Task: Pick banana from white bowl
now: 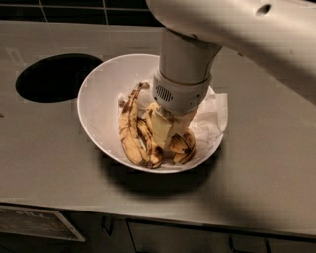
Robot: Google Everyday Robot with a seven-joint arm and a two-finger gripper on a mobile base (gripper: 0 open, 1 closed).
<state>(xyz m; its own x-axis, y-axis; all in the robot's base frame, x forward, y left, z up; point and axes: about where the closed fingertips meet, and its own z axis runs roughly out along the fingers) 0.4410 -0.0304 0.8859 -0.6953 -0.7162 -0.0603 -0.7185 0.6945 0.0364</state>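
One camera only, high on the near side, tilted steeply down across the counter (54, 163) toward the dark tiled wall (74, 10) at the far edge. It sits close: the white bowl (98, 106) fills mid-frame, the gripper (167, 132) is down inside it, and the arm (237, 24) spans the far right corner.

Banana (181, 145): pale yellow, lying in white bowl (98, 106) right of centre, partly under gripper (167, 134) inside bowl.

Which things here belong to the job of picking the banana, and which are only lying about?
For the job:
- pale yellow banana
- white bowl
- gripper, down inside the bowl among the fruit

Lying about:
- long banana
- thin banana
- paper napkin
- round hole in the counter
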